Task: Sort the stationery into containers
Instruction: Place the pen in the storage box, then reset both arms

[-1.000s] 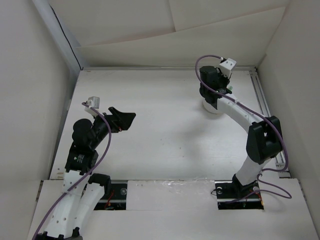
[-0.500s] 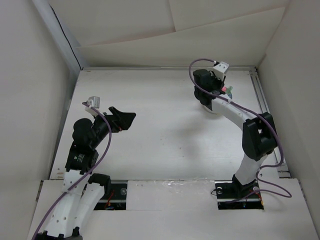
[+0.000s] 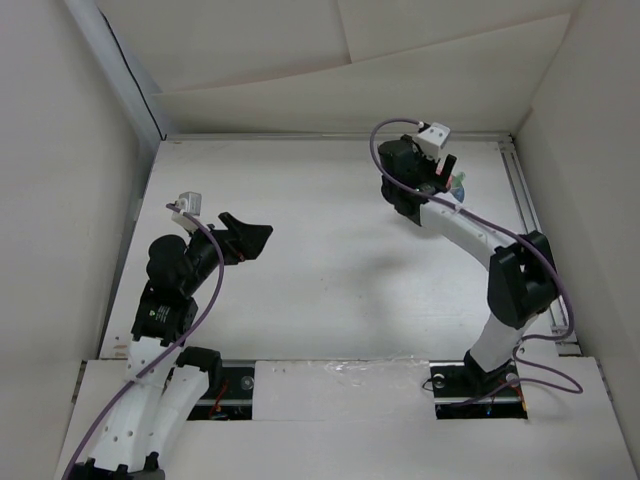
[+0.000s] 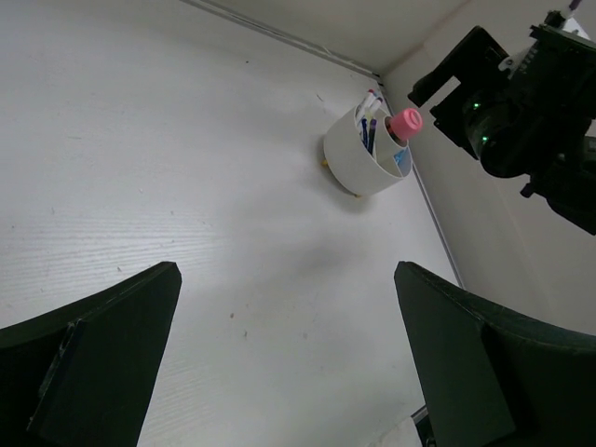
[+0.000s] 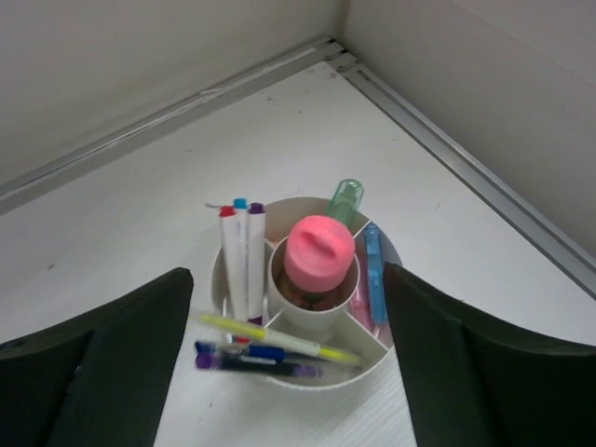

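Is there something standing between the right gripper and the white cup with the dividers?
Nothing visible does. In the right wrist view the right gripper is open and holds nothing, and the white cup shows unobstructed between its fingers. A pink rounded piece sits in the cup's centre compartment.

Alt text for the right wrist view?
A round white plastic divided cup holds a pink rounded piece at centre, three white markers at left, a green marker and a blue marker at right, a yellow pen and a blue pen in front. The open right hand frames it.
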